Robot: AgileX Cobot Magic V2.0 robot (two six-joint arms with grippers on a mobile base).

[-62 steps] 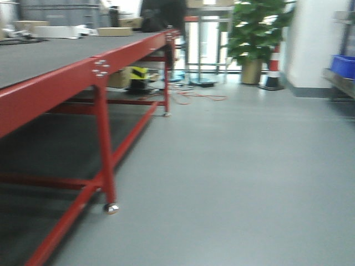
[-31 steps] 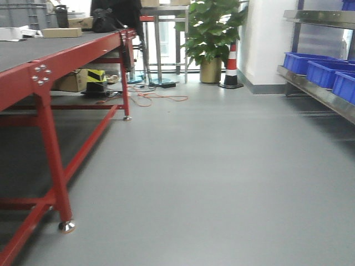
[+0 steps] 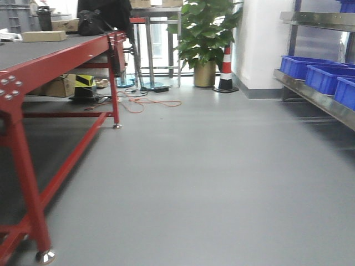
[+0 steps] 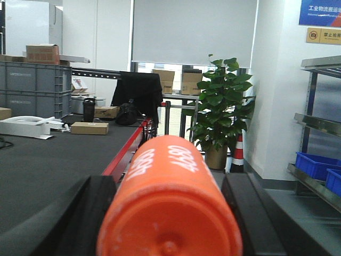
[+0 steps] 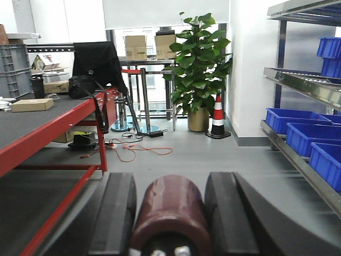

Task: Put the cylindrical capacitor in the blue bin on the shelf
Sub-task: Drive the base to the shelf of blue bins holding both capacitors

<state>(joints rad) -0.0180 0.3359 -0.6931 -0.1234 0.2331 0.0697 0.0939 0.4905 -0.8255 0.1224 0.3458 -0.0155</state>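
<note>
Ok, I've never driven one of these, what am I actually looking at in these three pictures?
This is a wheeled robot with two arms. The wide picture looks forward from the robot: a red-legged grey-topped table on the left, a stainless-steel shelf with blue plastic bins on the right. A flat cardboard box lies on the table. The other two cameras sit on the wrists, looking along each pincer. The left pincer is shut on an orange cylinder marked 4680. The right pincer is shut on a dark red cylinder, probably the capacitor.
</note>
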